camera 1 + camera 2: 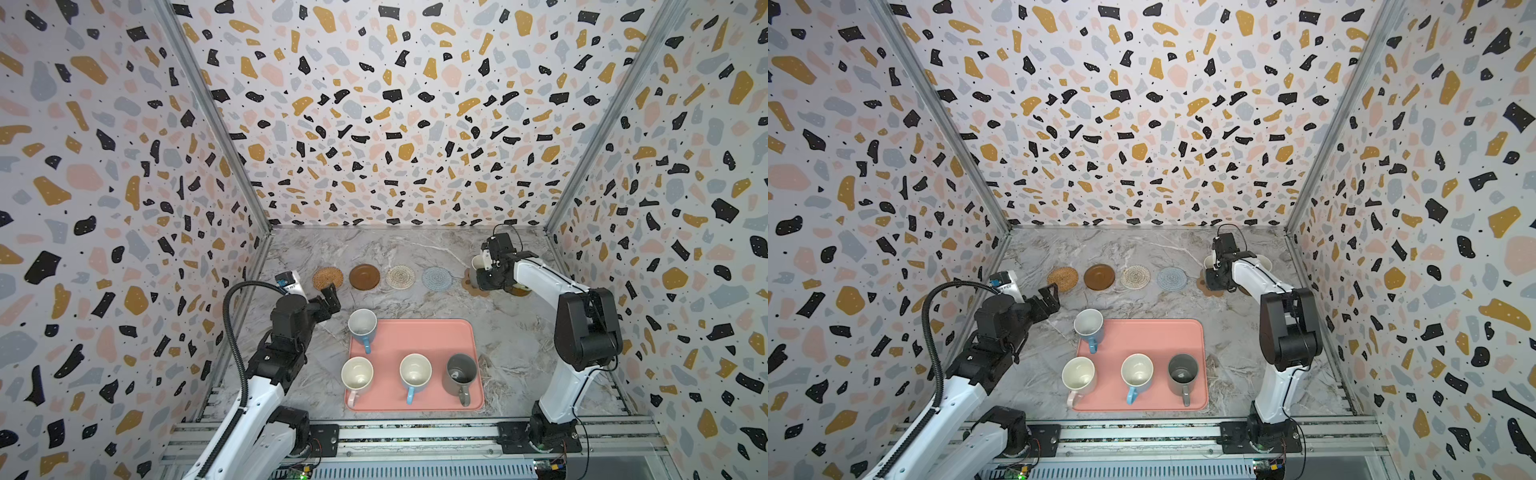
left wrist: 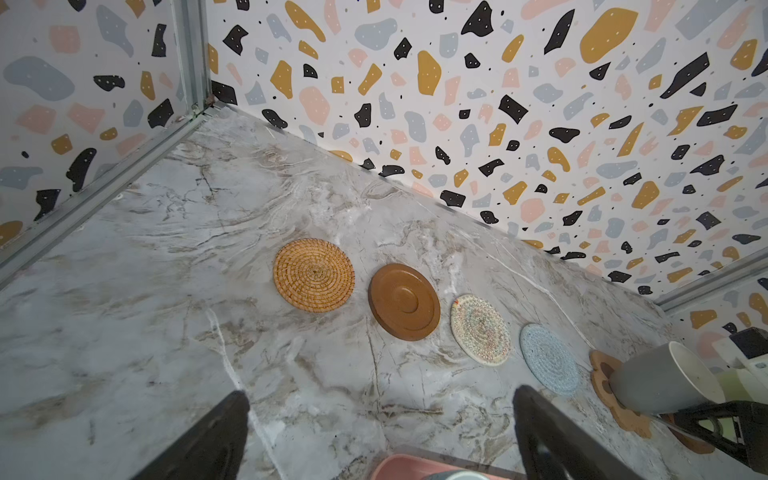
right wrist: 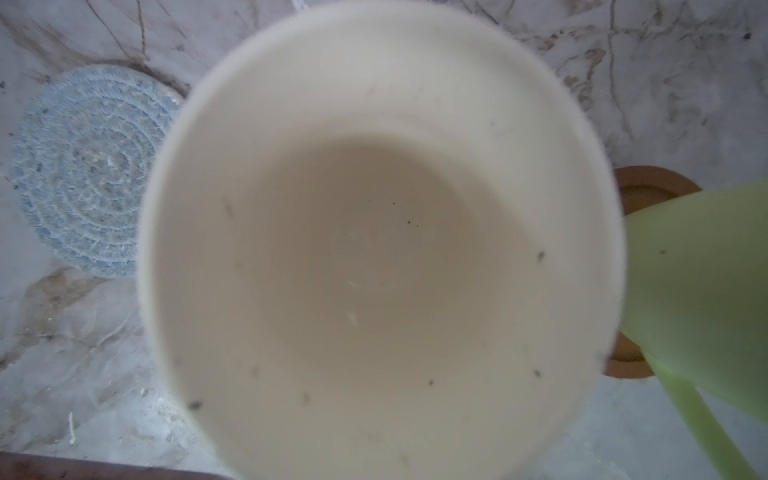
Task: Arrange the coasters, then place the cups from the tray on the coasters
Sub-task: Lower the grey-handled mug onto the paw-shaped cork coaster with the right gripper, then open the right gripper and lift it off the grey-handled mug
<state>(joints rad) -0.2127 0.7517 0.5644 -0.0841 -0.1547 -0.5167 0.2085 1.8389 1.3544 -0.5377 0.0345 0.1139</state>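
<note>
Four coasters lie in a row: orange woven (image 1: 328, 278), brown disc (image 1: 364, 276), beige woven (image 1: 400, 277), light-blue woven (image 1: 437, 279). My right gripper (image 1: 485, 272) is shut on a grey cup (image 2: 648, 382) with a cream inside (image 3: 374, 249). It holds the cup upright at the tan paw coaster (image 2: 602, 365); contact cannot be told. A light green cup (image 3: 698, 291) stands on the second brown disc (image 3: 648, 187). The pink tray (image 1: 419, 336) holds blue (image 1: 362, 326), pale pink (image 1: 356, 374), light blue (image 1: 415, 372) and dark grey (image 1: 460, 372) cups. My left gripper (image 2: 380, 395) hangs open near the orange coaster, holding nothing.
Patterned walls close the marble table (image 1: 415, 253) on three sides, with metal corner posts (image 1: 257, 208). Aluminium rails (image 1: 415, 436) carrying both arm bases run along the front edge. The left arm's black cable hose (image 1: 232, 316) loops beside the left wall.
</note>
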